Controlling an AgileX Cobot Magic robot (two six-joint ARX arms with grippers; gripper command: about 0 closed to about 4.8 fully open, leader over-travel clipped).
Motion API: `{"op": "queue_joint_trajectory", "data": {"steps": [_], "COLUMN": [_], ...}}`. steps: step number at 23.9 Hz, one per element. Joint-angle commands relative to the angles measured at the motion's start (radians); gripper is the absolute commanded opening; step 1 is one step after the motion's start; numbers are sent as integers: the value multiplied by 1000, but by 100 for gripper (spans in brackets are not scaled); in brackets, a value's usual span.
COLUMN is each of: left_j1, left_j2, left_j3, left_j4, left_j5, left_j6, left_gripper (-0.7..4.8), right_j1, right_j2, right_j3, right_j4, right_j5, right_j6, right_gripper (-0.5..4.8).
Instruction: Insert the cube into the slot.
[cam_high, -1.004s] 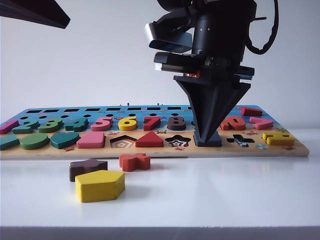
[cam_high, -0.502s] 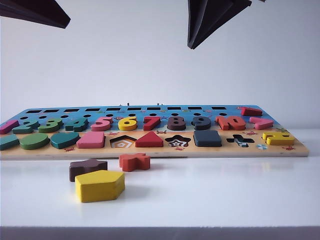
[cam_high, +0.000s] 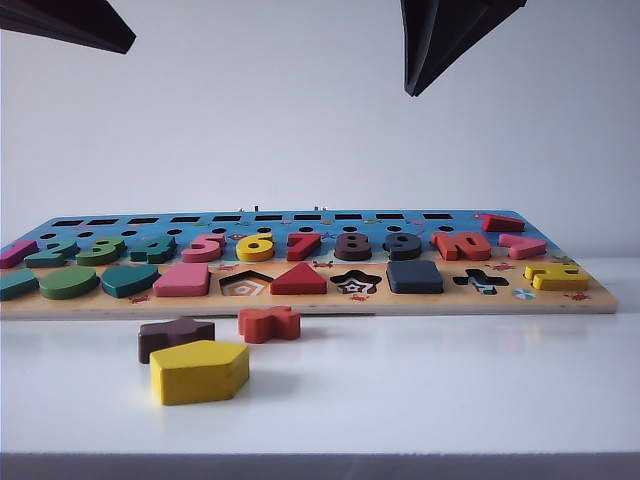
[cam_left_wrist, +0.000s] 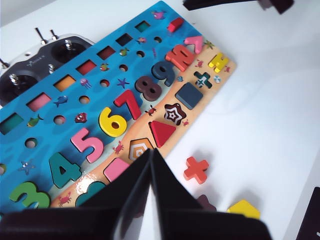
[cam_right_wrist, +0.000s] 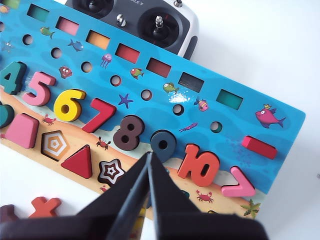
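The navy-blue cube (cam_high: 414, 277) lies flat in the slot in the puzzle board's (cam_high: 300, 303) front row, between the star cut-out (cam_high: 356, 283) and the cross cut-out (cam_high: 480, 281). It fills the slot, so the slot's floor is hidden. The left wrist view shows the seated cube (cam_left_wrist: 189, 95) too. My right gripper (cam_high: 412, 90) hangs shut and empty high above the board, its tips together (cam_right_wrist: 149, 156); its fingers hide the cube in the right wrist view. My left gripper (cam_high: 125, 47) is shut and empty at the upper left, over the board's front edge (cam_left_wrist: 150, 152).
On the white table in front of the board lie a yellow pentagon block (cam_high: 200, 371), a dark brown star piece (cam_high: 175, 336) and a red cross piece (cam_high: 269, 323). The pentagon cut-out (cam_high: 246, 285) is open. A remote controller (cam_right_wrist: 140, 22) sits behind the board.
My right gripper rose from the cube to the top of the exterior view, then drifted a little right. The cube stayed in the slot. The left gripper kept still.
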Motion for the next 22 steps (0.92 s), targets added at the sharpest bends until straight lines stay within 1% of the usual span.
{"op": "queue_joint_trajectory", "data": {"steps": [1,5,8,13,18,22], "left_j1": [7,7,7,6,6,7], "left_j2": [0,0,0,0,1,0], "left_j3": [6,6,6,6,6,6], "left_j4": [30,29,29,25,2,-9], "left_j5": [-1,0,23,48,65,64], "left_j6": [1,0,-32,-34,-34,-52], "left_gripper": [17,17,17,17,17,17], "right_j1": [-2,0,-1,-16,-65,-85], "right_j2": [-50,-121,-188,-252,-327,-385], "right_j3": [-33,-121,-238,-382,-530,-626], "right_j4": [24,76,114,171,290,392], "right_j5": [31,30,30,29,10,10], "right_j6": [13,45,84,175,243,250], "right_gripper": [-9,-9,-9,-9,-9,-9]}}
